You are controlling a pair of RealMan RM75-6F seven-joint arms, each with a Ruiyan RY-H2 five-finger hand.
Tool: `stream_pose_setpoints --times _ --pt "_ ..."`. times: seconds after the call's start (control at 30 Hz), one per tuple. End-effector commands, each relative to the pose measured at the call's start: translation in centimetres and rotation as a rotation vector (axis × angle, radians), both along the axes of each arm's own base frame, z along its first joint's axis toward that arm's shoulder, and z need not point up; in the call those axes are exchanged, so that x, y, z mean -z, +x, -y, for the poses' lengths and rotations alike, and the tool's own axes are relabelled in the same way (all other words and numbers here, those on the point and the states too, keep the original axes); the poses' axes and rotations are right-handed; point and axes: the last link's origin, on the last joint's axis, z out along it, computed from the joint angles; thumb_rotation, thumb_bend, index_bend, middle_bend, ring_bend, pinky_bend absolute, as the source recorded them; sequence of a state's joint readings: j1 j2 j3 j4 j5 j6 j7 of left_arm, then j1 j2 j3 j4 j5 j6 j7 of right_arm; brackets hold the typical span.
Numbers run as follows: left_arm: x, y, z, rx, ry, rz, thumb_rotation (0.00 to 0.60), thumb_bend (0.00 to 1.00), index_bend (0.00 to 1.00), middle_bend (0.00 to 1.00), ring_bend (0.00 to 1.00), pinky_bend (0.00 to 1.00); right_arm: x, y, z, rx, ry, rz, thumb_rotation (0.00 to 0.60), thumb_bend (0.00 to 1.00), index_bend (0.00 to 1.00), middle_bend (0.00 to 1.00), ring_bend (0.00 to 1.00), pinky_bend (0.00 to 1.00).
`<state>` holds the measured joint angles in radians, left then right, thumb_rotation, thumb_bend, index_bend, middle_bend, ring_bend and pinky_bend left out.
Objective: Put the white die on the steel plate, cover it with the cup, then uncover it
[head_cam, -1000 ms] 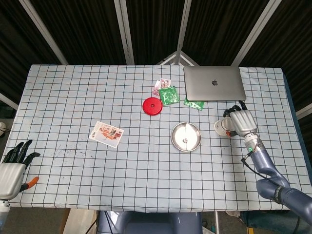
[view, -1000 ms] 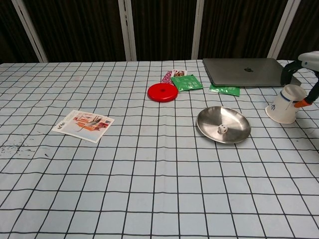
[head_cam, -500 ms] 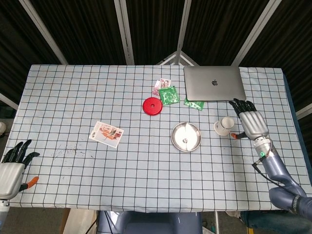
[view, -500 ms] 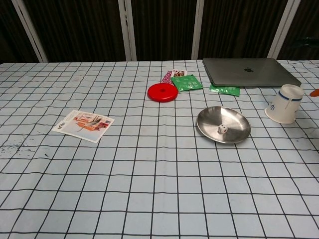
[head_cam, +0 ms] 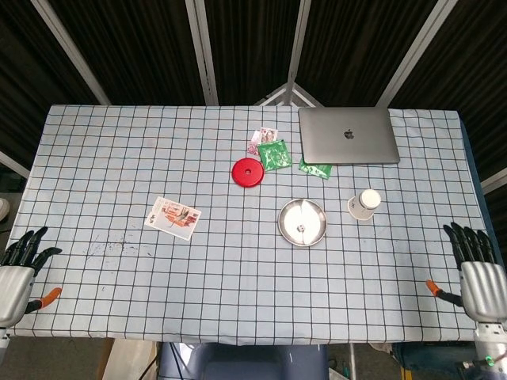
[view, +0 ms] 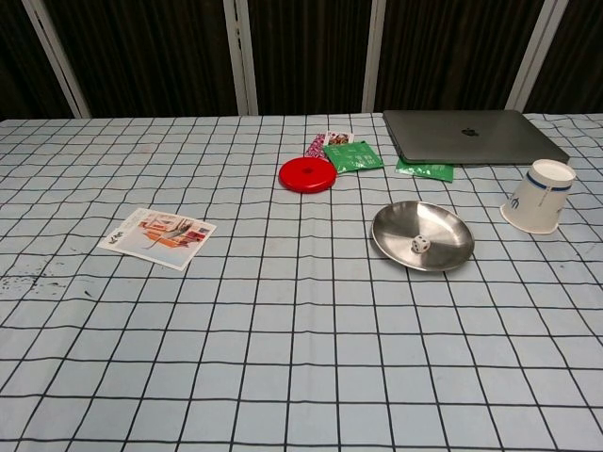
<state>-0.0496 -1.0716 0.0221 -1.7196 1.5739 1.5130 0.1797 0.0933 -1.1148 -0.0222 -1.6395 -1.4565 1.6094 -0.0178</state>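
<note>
Checked cloth covers the table (head_cam: pixel 119 158) you work at, dark slats behind it. Your white die (view: pixel 420 245) sits uncovered in the steel plate (view: pixel 443 247), well ahead of your right hand (head_cam: pixel 479 279) and off toward its inner side. Just beside the plate on your right hand's side, the cup (view: pixel 539 196) stands mouth down. Beyond it lies a laptop (head_cam: pixel 347 134), with green packets (head_cam: pixel 275 154) and a red disc (head_cam: pixel 248 172) farther left; a card (head_cam: pixel 173 217) lies nearer your left hand (head_cam: pixel 16 271). Both hands are above the near corners, fingers spread, holding nothing. Open cloth lies between them. Each hand is cut off by the frame; chest view shows neither.
</note>
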Motion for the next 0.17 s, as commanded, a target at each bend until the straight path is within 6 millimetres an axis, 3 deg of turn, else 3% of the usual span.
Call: stream_pose_setpoints --times 0.03,0.17 --pt "-0.37 -0.16 0.01 -0.005 0.022 0.002 0.600 0.28 0.26 0.00 0.00 0.13 -0.75 -0.53 -1.19 0.009 -0.016 -0.079 0.600 0.09 0.09 0.10 0.08 0.00" --pt "-1.30 -0.18 0.18 0.011 0.067 0.036 0.600 0.28 0.25 0.00 0.00 0.13 -1.12 -0.71 -1.83 0.029 -0.049 -0.131 0.600 0.09 0.09 0.10 0.08 0.00"
